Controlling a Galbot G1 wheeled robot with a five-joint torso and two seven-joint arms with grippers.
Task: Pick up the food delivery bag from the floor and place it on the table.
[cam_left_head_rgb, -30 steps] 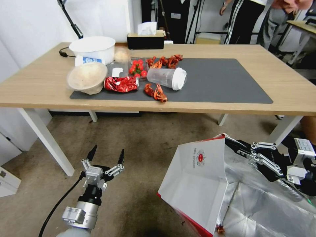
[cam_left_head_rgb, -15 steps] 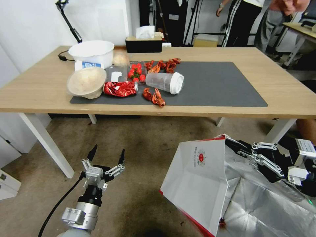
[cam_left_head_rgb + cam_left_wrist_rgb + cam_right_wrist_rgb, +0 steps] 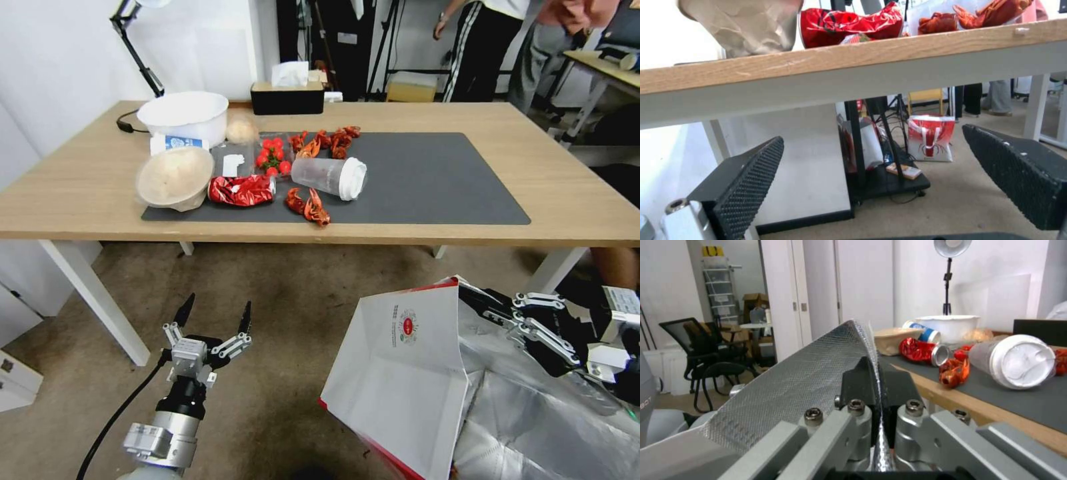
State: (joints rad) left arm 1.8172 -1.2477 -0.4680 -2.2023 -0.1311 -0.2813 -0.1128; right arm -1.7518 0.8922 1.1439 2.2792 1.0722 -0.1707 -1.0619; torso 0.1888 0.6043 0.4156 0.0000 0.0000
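Note:
The food delivery bag (image 3: 400,373), white with a round red logo and silver foil lining, hangs tilted at the lower right, its mouth open toward me, above the floor (image 3: 287,300). My right gripper (image 3: 475,298) is shut on the bag's upper rim. In the right wrist view its fingers (image 3: 862,383) pinch the foil edge of the bag (image 3: 800,386). My left gripper (image 3: 213,319) hovers open and empty over the carpet at the lower left, below the table's front edge (image 3: 818,60). The table (image 3: 567,193) with its dark grey mat (image 3: 433,180) stands ahead.
The mat's left half holds a paper bowl (image 3: 175,177), a crumpled red can (image 3: 241,190), a lying lidded cup (image 3: 330,177), crayfish (image 3: 308,203) and tomatoes (image 3: 270,155). White table legs (image 3: 93,293) flank the carpet. Another red and white bag (image 3: 931,138) stands beyond the table.
The whole head view has shifted: the table now sits lower and slightly smaller. The bag stays in my right gripper, and the left gripper has not moved.

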